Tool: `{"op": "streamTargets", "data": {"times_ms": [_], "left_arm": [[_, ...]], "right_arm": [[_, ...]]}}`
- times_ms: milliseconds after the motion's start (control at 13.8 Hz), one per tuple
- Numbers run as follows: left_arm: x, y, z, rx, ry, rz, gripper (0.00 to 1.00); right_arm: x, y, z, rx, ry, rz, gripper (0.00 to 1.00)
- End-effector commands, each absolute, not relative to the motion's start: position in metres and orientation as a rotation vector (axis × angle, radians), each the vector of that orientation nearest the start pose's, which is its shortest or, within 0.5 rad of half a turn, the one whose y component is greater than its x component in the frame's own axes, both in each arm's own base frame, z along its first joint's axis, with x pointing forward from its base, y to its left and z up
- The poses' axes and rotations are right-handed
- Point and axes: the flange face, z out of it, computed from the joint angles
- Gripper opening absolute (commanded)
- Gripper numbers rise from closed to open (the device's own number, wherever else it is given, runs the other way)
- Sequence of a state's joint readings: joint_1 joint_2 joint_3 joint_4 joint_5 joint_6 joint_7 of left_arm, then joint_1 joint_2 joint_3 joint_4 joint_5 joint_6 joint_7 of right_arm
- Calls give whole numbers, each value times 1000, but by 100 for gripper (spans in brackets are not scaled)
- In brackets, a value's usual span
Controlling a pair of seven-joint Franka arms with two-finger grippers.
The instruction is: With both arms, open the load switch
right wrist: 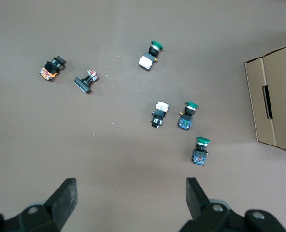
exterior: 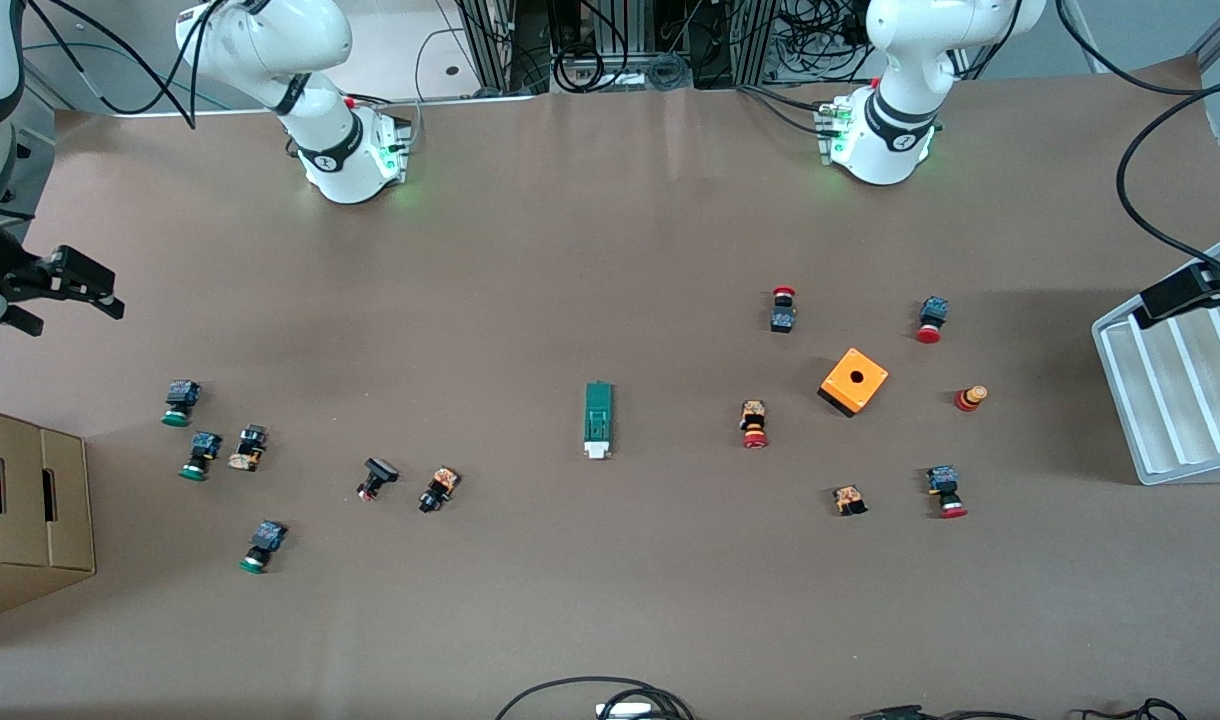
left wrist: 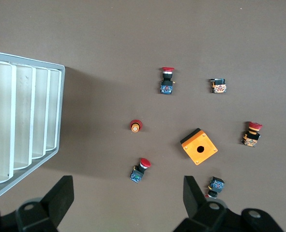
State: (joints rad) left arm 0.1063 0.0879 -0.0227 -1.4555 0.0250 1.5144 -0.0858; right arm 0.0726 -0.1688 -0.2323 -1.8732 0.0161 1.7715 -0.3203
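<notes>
I see the right gripper (exterior: pixel 80 290) at the right arm's end, fingers spread, holding nothing. The load switch (exterior: pixel 598 420) lies mid-table, well apart from both grippers. The left gripper (exterior: pixel 1195 290) hangs over the white tray (exterior: pixel 1170 400), fingers spread, holding nothing.

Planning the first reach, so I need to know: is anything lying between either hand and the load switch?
Yes: green-capped buttons lie between the right hand and the load switch; red-capped buttons and an orange box lie toward the left hand.

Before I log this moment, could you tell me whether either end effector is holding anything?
Nothing is held: the left end effector and right end effector are open, and the load switch lies untouched.
</notes>
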Motion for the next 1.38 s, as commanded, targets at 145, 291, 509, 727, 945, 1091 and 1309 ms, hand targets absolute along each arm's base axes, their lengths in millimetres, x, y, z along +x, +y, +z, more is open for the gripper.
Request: {"op": "streamTargets", "data": {"times_ms": [145, 291, 509, 727, 945, 1091, 1309], "left_arm": [[572, 51, 629, -3103, -267, 55, 100], [572, 51, 628, -3103, -272, 57, 100], [574, 50, 628, -3103, -270, 48, 100], [573, 44, 639, -3115, -265, 12, 100], [575, 24, 662, -3128, -202, -68, 100], [575, 15, 664, -3133, -168, -77, 100], [577, -4, 668, -3140, -90, -119, 100]], "right_arm": [[508, -89, 594, -3110, -316, -100, 100], [509, -89, 593, -3111, -314, -105, 100], [508, -89, 593, -3110, -321, -98, 100], [508, -89, 592, -3109, -314, -91, 100], [507, -88, 590, -3108, -314, -79, 100], [507, -88, 588, -3106, -317, -70, 100], [506, -90, 586, -3105, -317, -60, 100]]}}
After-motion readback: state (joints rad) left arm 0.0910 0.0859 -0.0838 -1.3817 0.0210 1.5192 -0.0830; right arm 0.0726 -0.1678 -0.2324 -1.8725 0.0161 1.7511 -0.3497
